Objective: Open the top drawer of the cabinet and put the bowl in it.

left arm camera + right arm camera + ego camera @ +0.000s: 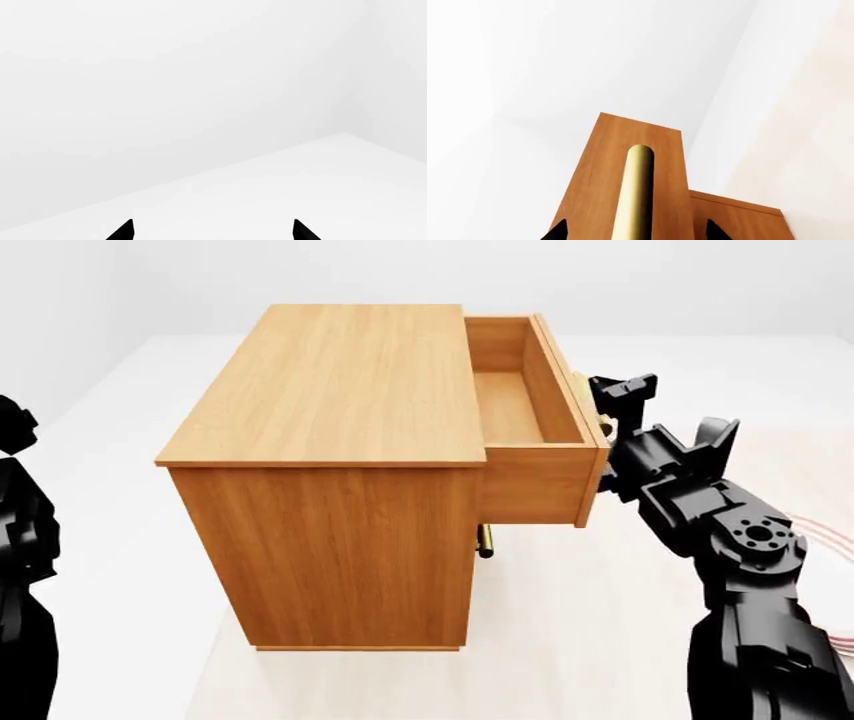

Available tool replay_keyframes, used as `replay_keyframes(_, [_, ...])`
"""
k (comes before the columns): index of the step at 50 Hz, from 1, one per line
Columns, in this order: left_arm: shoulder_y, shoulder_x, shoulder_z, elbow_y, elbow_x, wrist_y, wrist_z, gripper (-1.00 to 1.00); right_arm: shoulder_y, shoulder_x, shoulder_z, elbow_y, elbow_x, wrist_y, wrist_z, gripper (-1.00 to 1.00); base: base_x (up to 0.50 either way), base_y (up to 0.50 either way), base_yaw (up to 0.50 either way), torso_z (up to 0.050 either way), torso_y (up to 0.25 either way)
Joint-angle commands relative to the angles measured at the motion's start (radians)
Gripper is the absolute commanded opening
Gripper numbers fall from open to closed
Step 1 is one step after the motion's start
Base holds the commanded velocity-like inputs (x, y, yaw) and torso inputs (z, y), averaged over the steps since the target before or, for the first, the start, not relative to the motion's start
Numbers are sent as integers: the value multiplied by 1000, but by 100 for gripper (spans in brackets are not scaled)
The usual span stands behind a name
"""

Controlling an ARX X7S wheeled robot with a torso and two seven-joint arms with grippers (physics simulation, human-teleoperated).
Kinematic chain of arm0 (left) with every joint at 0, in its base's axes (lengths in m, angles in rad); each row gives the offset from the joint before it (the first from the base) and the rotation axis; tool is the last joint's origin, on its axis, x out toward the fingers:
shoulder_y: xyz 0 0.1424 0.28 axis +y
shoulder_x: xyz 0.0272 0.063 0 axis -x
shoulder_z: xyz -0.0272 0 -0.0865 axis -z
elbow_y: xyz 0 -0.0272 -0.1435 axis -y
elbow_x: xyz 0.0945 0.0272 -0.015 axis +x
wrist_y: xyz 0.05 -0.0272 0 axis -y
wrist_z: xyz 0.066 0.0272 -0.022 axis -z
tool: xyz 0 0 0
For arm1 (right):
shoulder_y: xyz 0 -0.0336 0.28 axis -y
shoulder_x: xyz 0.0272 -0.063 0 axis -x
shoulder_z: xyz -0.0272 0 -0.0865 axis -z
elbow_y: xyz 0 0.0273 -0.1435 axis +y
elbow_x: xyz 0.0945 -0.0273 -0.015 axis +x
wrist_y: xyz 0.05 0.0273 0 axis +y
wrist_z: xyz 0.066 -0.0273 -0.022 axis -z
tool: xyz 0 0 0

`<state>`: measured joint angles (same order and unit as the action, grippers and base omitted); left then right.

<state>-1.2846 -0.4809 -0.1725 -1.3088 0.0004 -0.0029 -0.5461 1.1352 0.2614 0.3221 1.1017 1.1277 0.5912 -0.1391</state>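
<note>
Stands orange-brown and boxy at the centre of the head view, the cabinet, on a pale floor. Juts well out of its upper right side, the top drawer, its bare wooden inside open to view and holding nothing. Peeks out just below that drawer's front panel, a short brass end of a lower drawer's handle. Reaches in from the right edge of the head view, the black right arm, with the right gripper up against the drawer's front face. Runs straight up between the two dark fingertips in the right wrist view, the brass bar handle, set against the drawer's wood front; set apart on either side of the bar, those tips, though whether pressing on it or merely straddling it cannot be told, since only their points show. Shows only as a dark bulk at the left edge of the head view, the left arm, well apart from the cabinet. Hangs spread wide, the left gripper, two black tips far apart with only blank white wall and floor ahead. Appears in none of the three views, the bowl.
</note>
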Motion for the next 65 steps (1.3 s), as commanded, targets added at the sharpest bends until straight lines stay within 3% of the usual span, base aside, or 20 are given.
replay_keyframes(1, [0, 0, 0, 0, -1, 2, 0, 100, -23, 35, 27, -81, 19, 11, 60, 100, 0, 0, 0, 0, 0])
replay_keyframes(15, [-4, -8, -7, 0, -1, 0, 8, 100, -83, 172, 50, -376, 13, 46, 287, 100, 0, 0, 0, 0, 0])
replay_keyframes(20, [-2, -13, -13, 0, -3, 0, 11, 100, -1, 221, -34, -590, -41, 113, 432, 100, 0, 0, 0, 0, 0])
replay_keyframes(24, [6, -17, -21, 0, -5, 1, 13, 100, 176, 274, -232, -706, -149, 236, 487, 100, 0, 0, 0, 0, 0])
replay_keyframes(31, [19, -17, -36, 0, -5, 4, 15, 100, 511, 241, -602, -616, -334, 436, 420, 100, 0, 0, 0, 0, 0])
replay_keyframes(37, [20, -15, -40, 0, -2, 1, 19, 100, 679, 160, -785, -485, -403, 488, 263, 100, 0, 0, 0, 0, 0])
replay_keyframes(43, [16, -17, -37, 0, 0, 1, 23, 100, 727, 70, -818, -333, -375, 542, 158, 100, 0, 0, 0, 0, 0])
replay_keyframes(55, [16, -15, -34, 0, 1, -1, 22, 100, 745, -31, -852, -66, -380, 607, 99, 100, 0, 0, 0, 0, 0])
replay_keyframes(65, [18, -14, -31, 0, 0, -1, 20, 100, 733, -50, -928, -33, -413, 653, 45, 100, 0, 0, 0, 0, 0])
